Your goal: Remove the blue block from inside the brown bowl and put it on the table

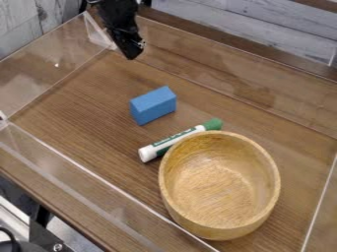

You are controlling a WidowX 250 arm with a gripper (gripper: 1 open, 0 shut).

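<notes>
The blue block [153, 104] rests on the table [79, 118], left of centre and outside the bowl. To its lower right stands the brown bowl [220, 184], a wide tan wooden bowl with nothing inside it. My gripper [129, 53] hangs at the top left, well behind the block, pointing steeply down. Its black fingers are pressed together with nothing between them.
A white marker with a green cap [180, 140] lies between the block and the bowl's rim. Clear acrylic walls [46, 74] run along the table's edges, one of them close behind the gripper.
</notes>
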